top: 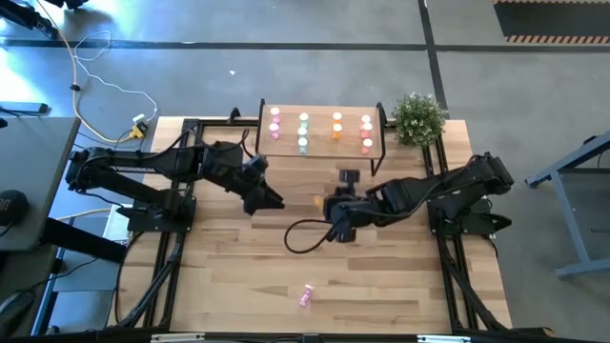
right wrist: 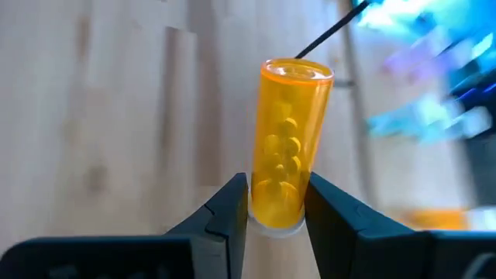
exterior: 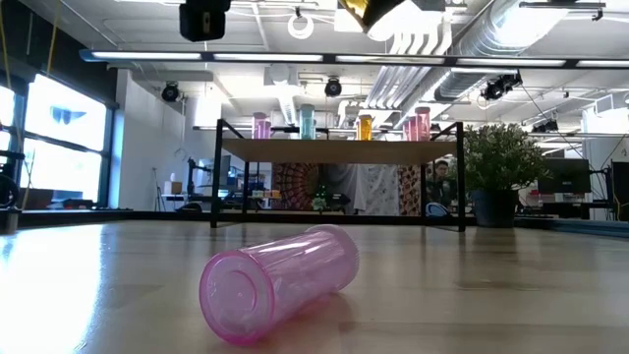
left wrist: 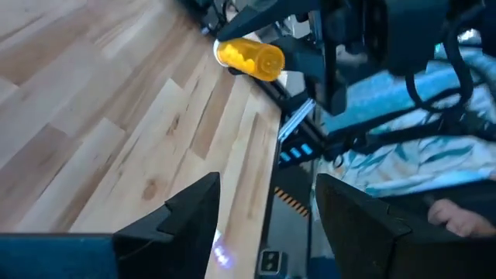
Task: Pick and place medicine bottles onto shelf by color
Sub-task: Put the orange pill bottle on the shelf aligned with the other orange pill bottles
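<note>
An orange medicine bottle [right wrist: 288, 143] was clamped by the right gripper [right wrist: 277, 203] at frame centre below the shelf [top: 320, 150], the left gripper [left wrist: 267, 205] was held released, and handover to the left gripper was judged next, one pink bottle [top: 306, 295] remaining.

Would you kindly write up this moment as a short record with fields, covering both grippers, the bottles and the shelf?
right gripper: shut on the orange bottle, held above the table in front of the shelf
left gripper: open, empty, over the table's left half
shelf: at the table's far edge, bottles standing in four columns: pink, pale green, orange, red-pink
pink bottle: lying on its side near the table's front edge
plant: right of the shelf
</note>
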Robot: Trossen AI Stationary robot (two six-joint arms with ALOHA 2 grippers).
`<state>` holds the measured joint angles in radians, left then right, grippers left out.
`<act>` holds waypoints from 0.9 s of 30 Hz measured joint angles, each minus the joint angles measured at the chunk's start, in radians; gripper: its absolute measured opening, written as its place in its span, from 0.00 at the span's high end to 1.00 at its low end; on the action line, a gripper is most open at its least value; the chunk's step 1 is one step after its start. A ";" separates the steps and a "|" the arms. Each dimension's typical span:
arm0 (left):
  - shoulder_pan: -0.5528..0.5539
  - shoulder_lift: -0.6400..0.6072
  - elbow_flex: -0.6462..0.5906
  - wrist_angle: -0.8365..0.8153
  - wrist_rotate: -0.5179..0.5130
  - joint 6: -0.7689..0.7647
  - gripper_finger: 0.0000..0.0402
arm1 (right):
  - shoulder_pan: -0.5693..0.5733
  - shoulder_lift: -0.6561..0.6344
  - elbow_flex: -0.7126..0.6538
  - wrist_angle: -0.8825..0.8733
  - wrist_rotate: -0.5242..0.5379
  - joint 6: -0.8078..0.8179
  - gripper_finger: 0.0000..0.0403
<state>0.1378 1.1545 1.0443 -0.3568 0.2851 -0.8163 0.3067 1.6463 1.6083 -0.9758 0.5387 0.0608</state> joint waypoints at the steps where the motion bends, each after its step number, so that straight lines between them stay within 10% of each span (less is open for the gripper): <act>1: 0.004 0.000 0.000 0.007 0.000 -0.015 0.50 | -0.003 0.000 0.006 0.000 0.029 -0.060 0.76; 15: 0.093 0.003 0.000 0.237 0.033 -0.343 0.50 | -0.050 0.000 0.075 0.212 0.231 -0.922 0.76; 27: 0.099 0.004 0.000 0.334 0.041 -0.482 0.50 | -0.052 0.000 0.081 0.461 0.209 -1.320 0.76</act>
<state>0.2363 1.1584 1.0447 -0.0229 0.3264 -1.2986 0.2546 1.6459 1.6897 -0.5148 0.7477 -1.2596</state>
